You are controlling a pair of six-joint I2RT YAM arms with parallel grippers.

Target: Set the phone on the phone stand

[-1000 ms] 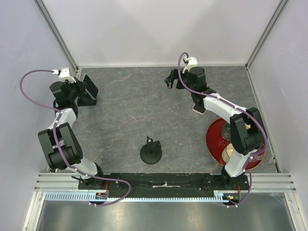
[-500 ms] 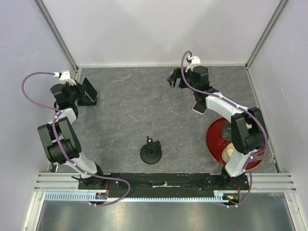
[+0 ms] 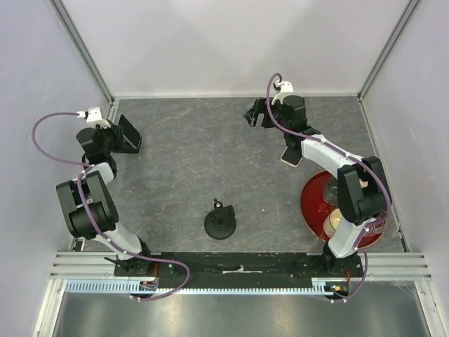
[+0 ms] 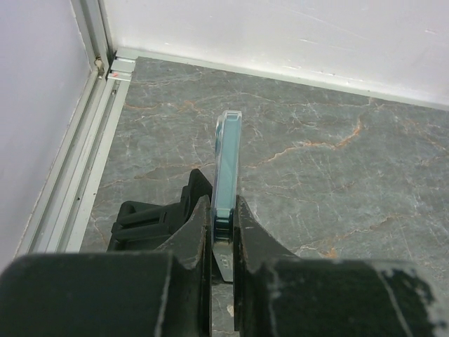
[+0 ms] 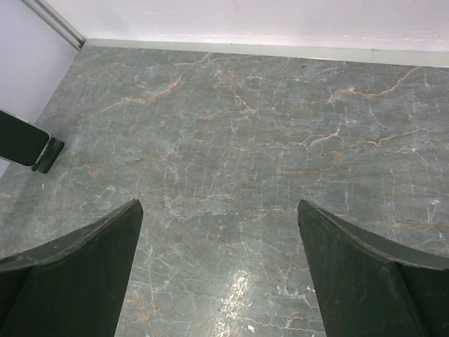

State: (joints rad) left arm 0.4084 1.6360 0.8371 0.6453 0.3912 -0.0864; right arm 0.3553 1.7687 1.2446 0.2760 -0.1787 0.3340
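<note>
- Phone (image 4: 228, 147) destination, judged: black angular phone stand, in the far-left corner of the counter (image 3: 189, 161).
- Left pincer (image 4: 222, 207): clamped on the phone, held on edge at the far-left corner.
- Right pincer (image 5: 219, 205): spread wide, empty, farther back.
- Step: seating the phone on the stand; next, open and let go.

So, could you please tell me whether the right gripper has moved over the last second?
Yes, slightly. The right gripper has drifted to the right and a touch closer to the back wall, with its jaws wide open.
</note>
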